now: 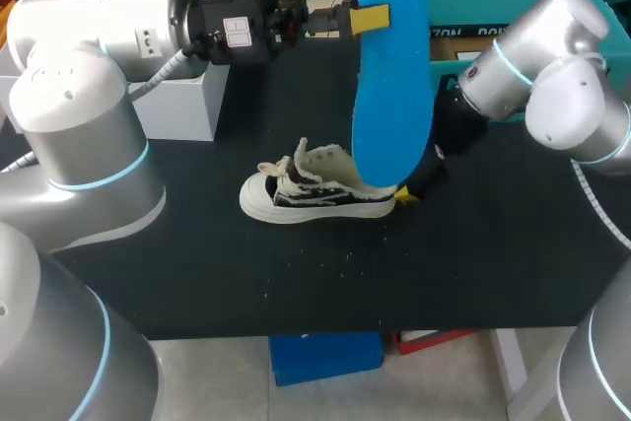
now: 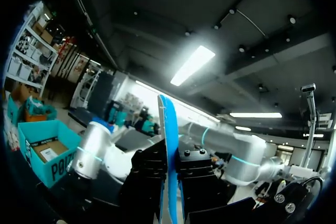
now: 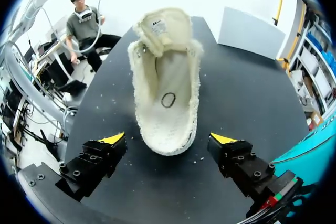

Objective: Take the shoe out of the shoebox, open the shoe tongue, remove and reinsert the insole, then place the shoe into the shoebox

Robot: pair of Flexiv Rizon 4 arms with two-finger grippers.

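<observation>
My left gripper [image 1: 367,19], held high over the table, is shut on the top end of a blue insole [image 1: 392,76], which hangs upright above the shoe's heel. In the left wrist view the insole [image 2: 170,150] shows edge-on, pinched between the black fingers. A cream and black sneaker [image 1: 314,192] lies on the black table, toe to the left. My right gripper [image 1: 406,192] sits low just behind its heel, partly hidden by the insole. In the right wrist view that gripper [image 3: 170,140] is open, its yellow tips flanking the heel of the shoe [image 3: 167,93], whose tongue is folded forward and whose inside is bare.
The teal shoebox [image 1: 513,7] stands open at the back right, behind my right arm. A white box [image 1: 182,101] stands at the back left. The black table top [image 1: 296,273] runs to its front edge below the shoe.
</observation>
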